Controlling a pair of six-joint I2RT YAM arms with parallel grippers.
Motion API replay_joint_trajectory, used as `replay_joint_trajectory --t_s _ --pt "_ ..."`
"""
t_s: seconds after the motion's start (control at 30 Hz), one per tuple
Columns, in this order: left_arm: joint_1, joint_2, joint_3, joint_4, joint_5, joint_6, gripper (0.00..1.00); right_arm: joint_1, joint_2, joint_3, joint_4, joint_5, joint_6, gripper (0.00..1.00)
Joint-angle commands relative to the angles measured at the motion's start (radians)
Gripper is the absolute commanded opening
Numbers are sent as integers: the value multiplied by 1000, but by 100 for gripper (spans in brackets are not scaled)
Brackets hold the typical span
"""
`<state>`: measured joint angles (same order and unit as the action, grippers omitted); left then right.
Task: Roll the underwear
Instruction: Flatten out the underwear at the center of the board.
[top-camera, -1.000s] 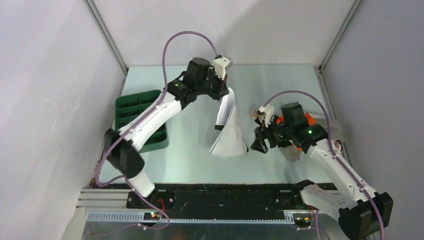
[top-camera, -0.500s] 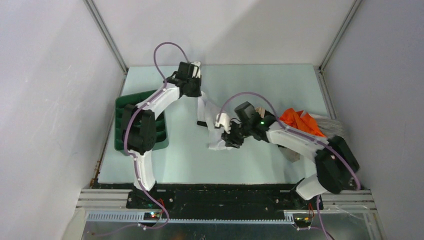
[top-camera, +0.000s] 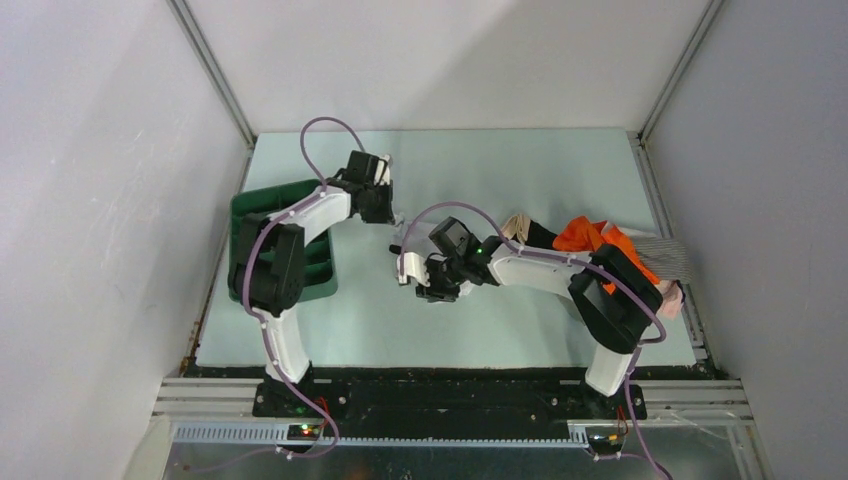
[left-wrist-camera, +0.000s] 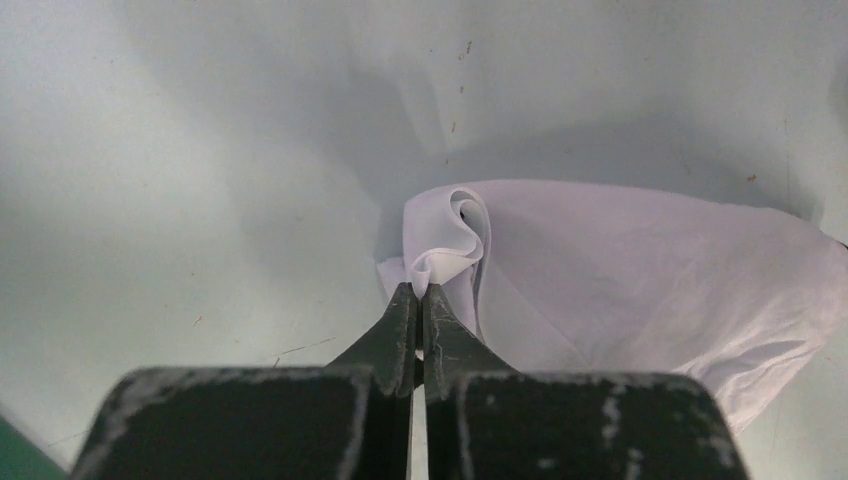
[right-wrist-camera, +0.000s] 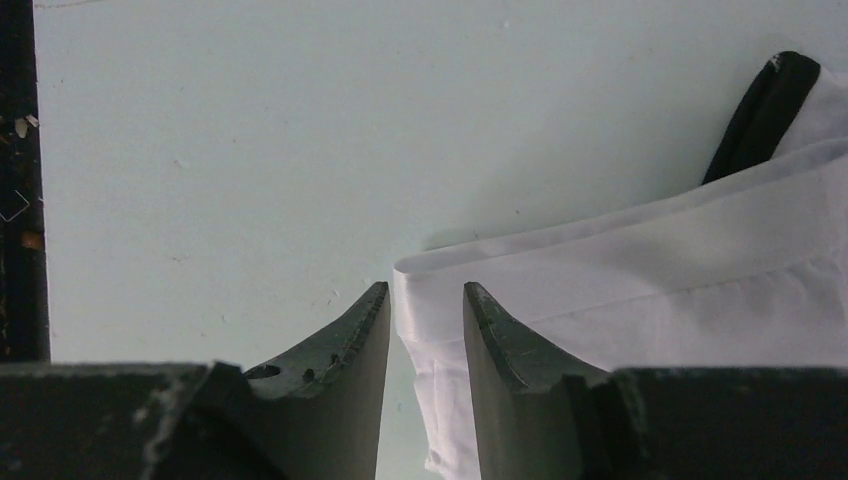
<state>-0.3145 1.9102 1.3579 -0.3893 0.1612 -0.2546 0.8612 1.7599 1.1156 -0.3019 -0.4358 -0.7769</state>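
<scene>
The white underwear (left-wrist-camera: 620, 270) lies bunched on the pale green table, with a black waistband (right-wrist-camera: 760, 115) showing at one edge. My left gripper (left-wrist-camera: 420, 290) is shut on a raised fold of the white fabric. In the top view it sits at the table's middle left (top-camera: 390, 213). My right gripper (right-wrist-camera: 425, 290) is low over the table, its jaws a little apart and straddling a folded white corner of the underwear. In the top view it is just below the left gripper (top-camera: 427, 287). The arms hide most of the underwear from above.
A green divided tray (top-camera: 250, 222) stands at the left edge, close to the left arm. An orange cloth (top-camera: 592, 236) and a grey striped cloth (top-camera: 672, 256) lie at the right, behind the right arm. White walls enclose the table (top-camera: 520, 170).
The left gripper has lowered the hanging underwear and carried it left, down to the table. The right arm has swung left from the table's right side to the underwear's lower corner.
</scene>
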Motion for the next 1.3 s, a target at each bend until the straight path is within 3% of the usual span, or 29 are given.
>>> replay_joint_trajectory --t_s 0.0,0.27,0.8,0.97,1.1,1.27 --pt "20 -83 -25 66 16 -34 0 14 26 54 -20 -34 -88 37" --pt "30 -88 -25 63 15 -29 0 12 45 55 -143 -51 -178 38" --pt "32 -73 -1 50 3 -15 0 26 124 74 -100 -32 -175 33" --pt "32 -71 -6 49 3 -2 0 32 148 80 -111 -30 -163 22" --pt "34 -74 -10 45 -1 20 0 26 138 80 -130 -46 -166 1" --pt "59 -128 -16 47 37 130 0 -45 -10 126 -158 -89 -96 0"
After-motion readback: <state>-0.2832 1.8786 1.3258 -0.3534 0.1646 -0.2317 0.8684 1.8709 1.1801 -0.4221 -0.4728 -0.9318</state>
